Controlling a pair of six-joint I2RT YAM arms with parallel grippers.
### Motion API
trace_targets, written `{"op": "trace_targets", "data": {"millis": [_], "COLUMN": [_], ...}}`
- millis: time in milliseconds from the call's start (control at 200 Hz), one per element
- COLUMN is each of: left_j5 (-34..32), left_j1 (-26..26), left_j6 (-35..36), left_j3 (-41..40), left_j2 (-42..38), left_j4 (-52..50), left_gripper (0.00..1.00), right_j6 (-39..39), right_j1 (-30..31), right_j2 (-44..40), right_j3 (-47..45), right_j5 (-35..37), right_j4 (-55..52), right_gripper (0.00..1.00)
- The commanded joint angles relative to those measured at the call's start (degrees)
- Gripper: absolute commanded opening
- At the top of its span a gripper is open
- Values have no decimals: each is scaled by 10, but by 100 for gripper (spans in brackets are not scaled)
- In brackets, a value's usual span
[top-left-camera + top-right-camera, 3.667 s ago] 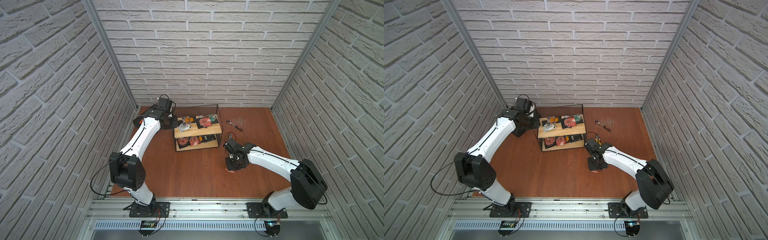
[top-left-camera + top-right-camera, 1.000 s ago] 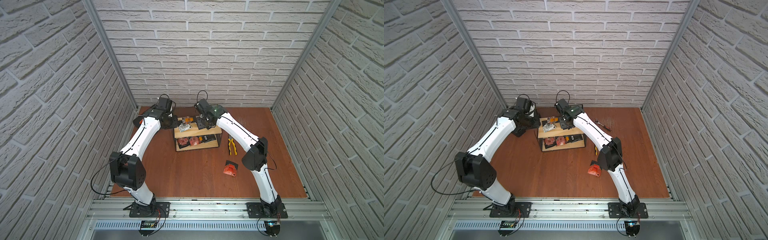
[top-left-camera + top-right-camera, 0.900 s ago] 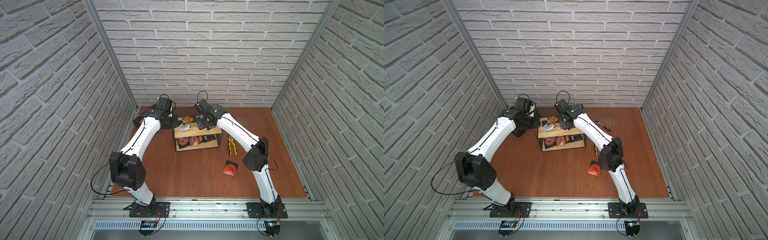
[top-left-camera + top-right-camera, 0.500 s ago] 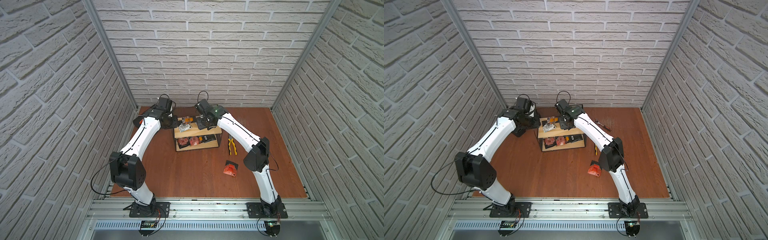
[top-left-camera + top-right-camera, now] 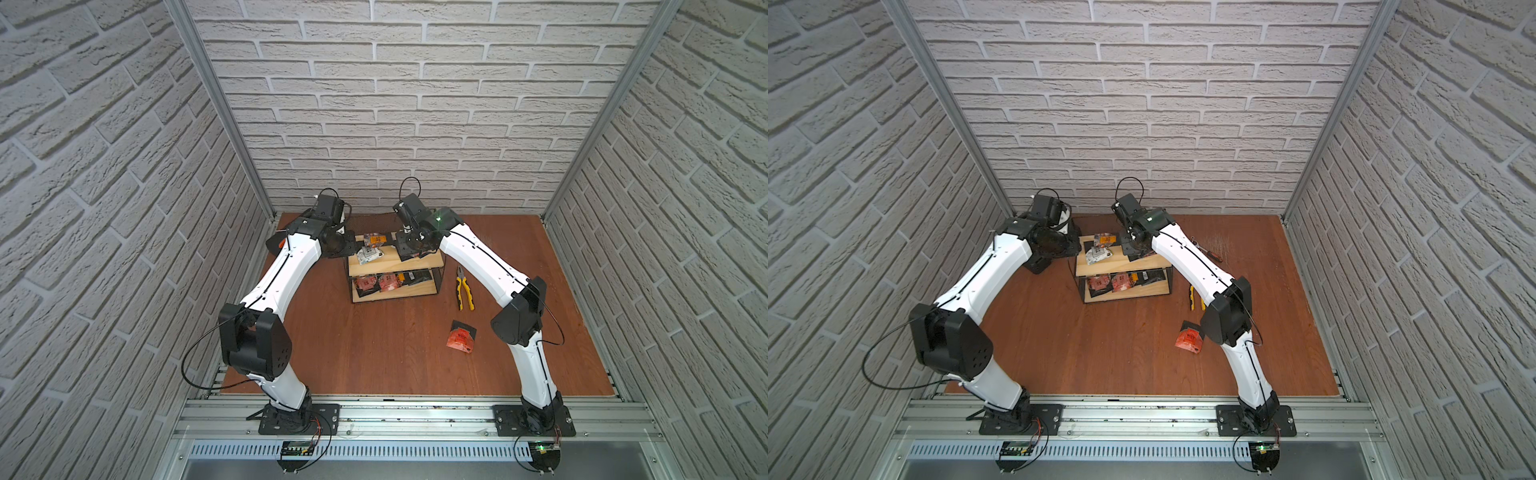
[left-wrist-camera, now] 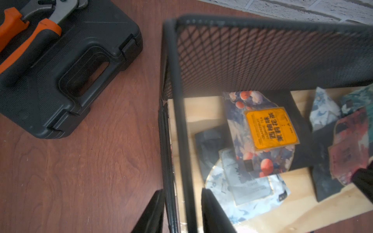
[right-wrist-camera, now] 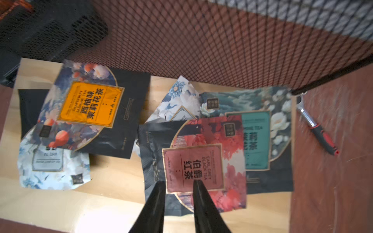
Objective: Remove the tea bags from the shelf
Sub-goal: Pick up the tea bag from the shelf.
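Top views, both: the tabletop [image 5: 374, 353] showed one change worth logging. A few seconds before, the right arm [image 5: 482, 262] had been folded low over the front right of the board. It now stretched back to the shelf [image 5: 392, 262], and had barely shifted there over the last second. The left arm [image 5: 286, 270] had held the same pose at the shelf's left end throughout. The shelf itself had not moved.

One red tea bag [image 5: 459, 337] lay alone on the tabletop, well apart from the shelf, at the spot the right arm had left. I counted that as one delivered.

The other tea bags [image 7: 90, 102] remained on the shelf. Several overlapped on the top board, and more sat on the lower board.

Right wrist view: the right claw [image 7: 179, 182] had its jaws apart and held nothing. Its tips were poised at the near edge of a red Earl Grey sachet [image 7: 203, 161], which lay partly over a teal sachet [image 7: 257, 141].

Left wrist view: the left claw [image 6: 181, 201] was open around the shelf's black side frame, one finger on either side. I judged it was there to steady the shelf.

Reading: the next pick had begun, and most of the job was left.
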Motion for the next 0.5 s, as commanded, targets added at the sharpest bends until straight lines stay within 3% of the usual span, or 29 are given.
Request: {"op": "trace_targets", "data": {"millis": [0, 240, 495], "left_j5": [5, 6, 7], "left_j1": [2, 2, 3], "left_j6": [4, 3, 4], "left_j3": [14, 16, 18], "left_j2": [11, 14, 15], "left_j4": [8, 8, 7], "left_gripper": [35, 35, 35], "right_j6": [-14, -36, -65], "right_j1": [1, -19, -10], "right_j2": [-31, 13, 37], "right_j3": [29, 60, 63], "right_j5": [16, -28, -47], "right_j4": [1, -23, -36], "right_gripper": [44, 72, 80]}}
